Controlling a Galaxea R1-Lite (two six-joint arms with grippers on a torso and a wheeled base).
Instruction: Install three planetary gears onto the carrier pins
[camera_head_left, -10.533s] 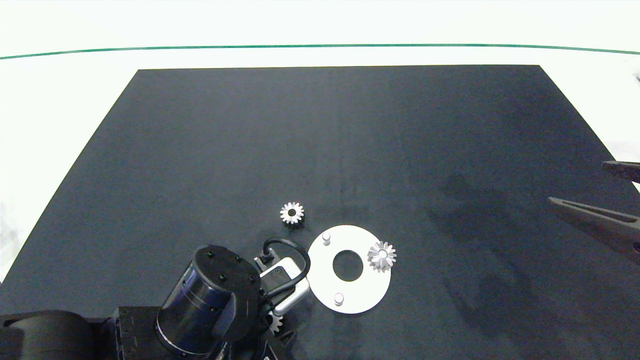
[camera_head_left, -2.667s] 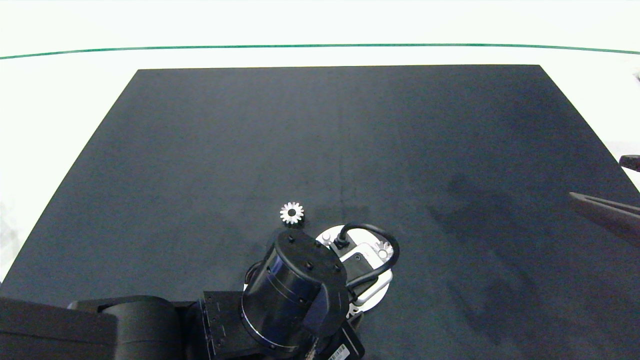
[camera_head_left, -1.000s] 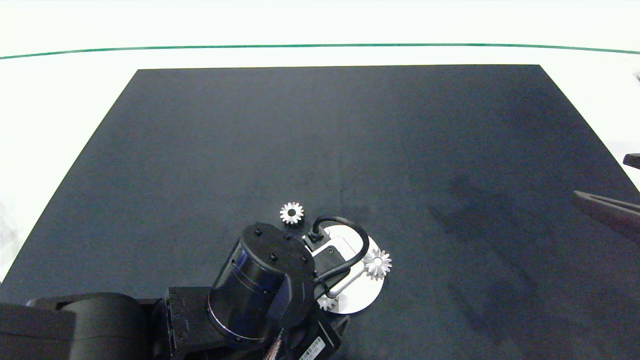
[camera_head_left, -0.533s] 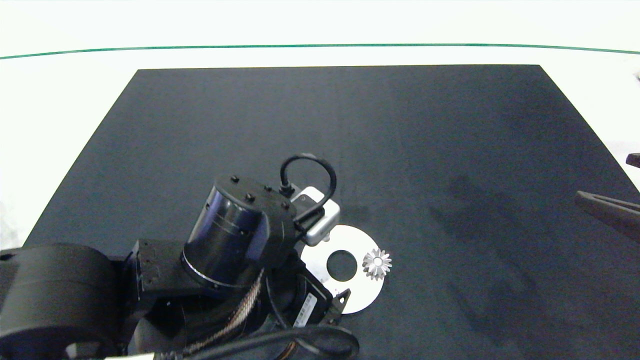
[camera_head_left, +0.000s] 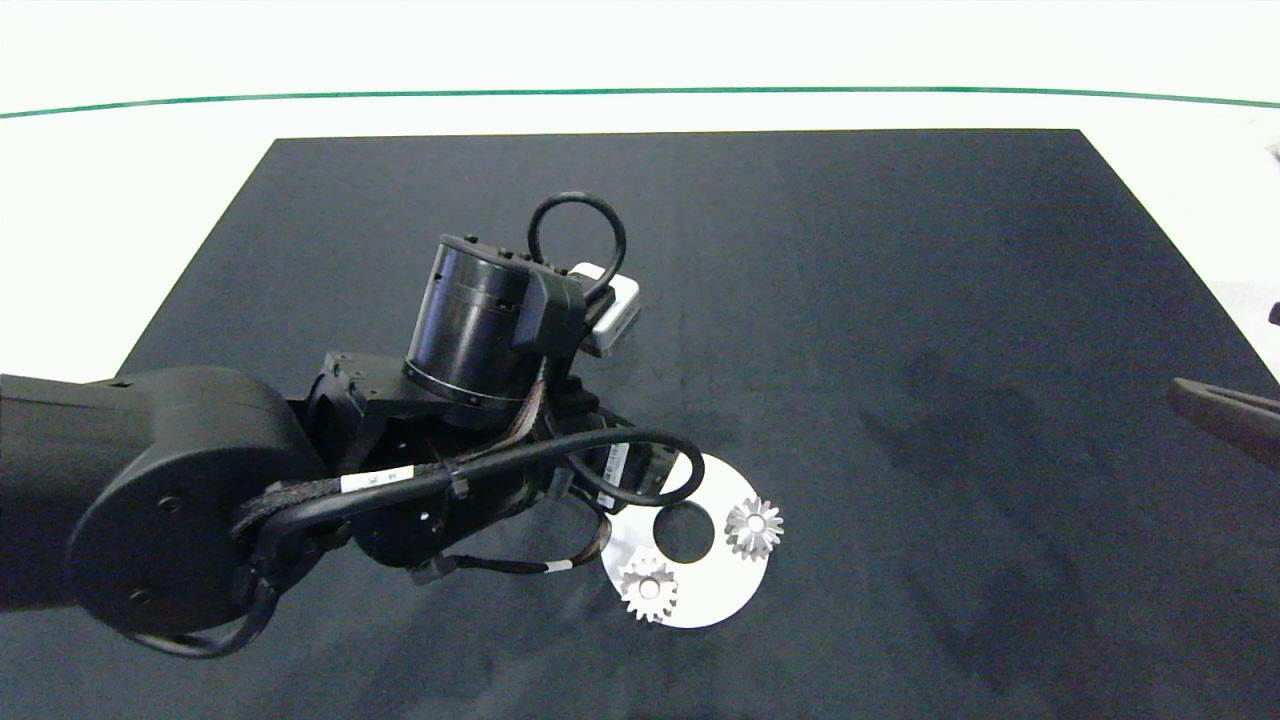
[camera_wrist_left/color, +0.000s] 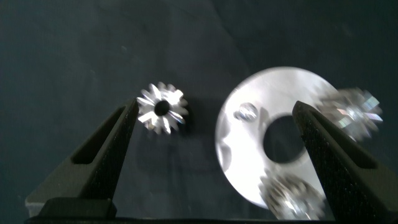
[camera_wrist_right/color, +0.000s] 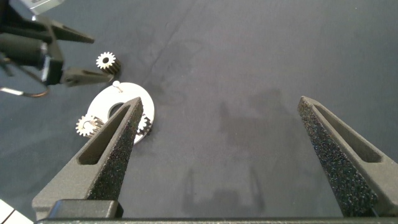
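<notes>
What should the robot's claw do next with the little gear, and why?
Probably lower the open left claw around the loose gear and grip it: two gears already sit on the white disc, and one pin is bare.

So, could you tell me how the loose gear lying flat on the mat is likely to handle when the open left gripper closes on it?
The loose gear looks like solid metal, so probably stiff and heavy for its size. Lying flat on the mat, it shouldn't roll. Its pointed teeth may slip between the left gripper's fingers, so it might twist.
</notes>
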